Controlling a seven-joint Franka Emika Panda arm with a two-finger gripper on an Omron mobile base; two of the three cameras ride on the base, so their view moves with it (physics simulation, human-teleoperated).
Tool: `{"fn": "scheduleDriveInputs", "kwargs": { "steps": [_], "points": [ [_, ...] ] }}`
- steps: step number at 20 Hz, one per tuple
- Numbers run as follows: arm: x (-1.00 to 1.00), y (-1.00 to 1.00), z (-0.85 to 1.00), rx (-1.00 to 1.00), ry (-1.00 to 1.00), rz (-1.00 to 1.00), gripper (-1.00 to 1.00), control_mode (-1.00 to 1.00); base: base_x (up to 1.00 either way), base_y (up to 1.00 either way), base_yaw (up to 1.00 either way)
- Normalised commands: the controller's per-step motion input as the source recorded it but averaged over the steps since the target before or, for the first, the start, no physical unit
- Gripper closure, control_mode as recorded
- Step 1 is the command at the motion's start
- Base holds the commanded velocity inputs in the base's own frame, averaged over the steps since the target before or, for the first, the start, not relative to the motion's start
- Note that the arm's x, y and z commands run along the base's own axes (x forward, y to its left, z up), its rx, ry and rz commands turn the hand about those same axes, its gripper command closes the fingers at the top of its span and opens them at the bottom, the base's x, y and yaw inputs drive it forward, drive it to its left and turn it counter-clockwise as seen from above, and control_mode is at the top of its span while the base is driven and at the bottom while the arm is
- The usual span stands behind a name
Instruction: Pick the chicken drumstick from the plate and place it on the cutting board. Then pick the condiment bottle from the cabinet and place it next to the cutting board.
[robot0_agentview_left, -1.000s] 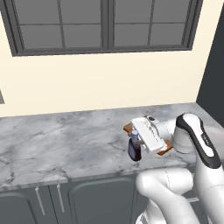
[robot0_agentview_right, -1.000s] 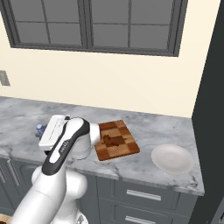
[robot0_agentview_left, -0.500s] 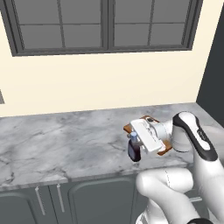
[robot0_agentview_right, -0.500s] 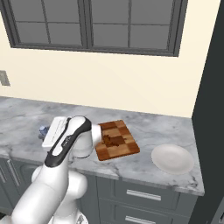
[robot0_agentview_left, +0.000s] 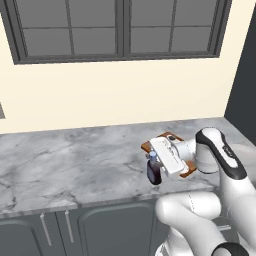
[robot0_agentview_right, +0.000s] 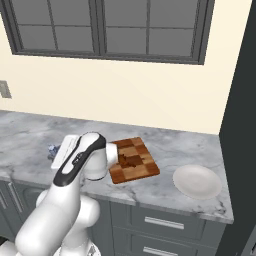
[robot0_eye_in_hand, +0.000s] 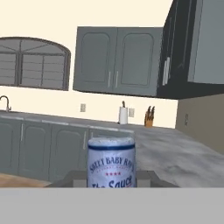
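Kitchen: marble counter (robot0_agentview_left: 75, 160), cabinets (robot0_eye_in_hand: 116, 61), knife block (robot0_eye_in_hand: 149, 117).

Flat, even rendered light, sharp throughout, no glare, perhaps faint soft shadows under the arm.

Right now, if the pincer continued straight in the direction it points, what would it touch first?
The pincer is shut on the sauce bottle, so nothing new comes first. Beyond the bottle, the hand view looks level over open counter towards far cabinets; the way seems free, though depth is unclear.
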Motion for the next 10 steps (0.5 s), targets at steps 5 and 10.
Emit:
{"fn": "scheduleDriveInputs", "kwargs": {
  "steps": [5,10],
  "points": [
    [0.10,0.00,-0.22,0.02,0.00,-0.04,1.00,-1.00,0.00,0.00,0.00],
    [0.03,0.00,-0.14,0.05,0.00,-0.05,1.00,-1.00,0.00,0.00,0.00]
  ]
}}
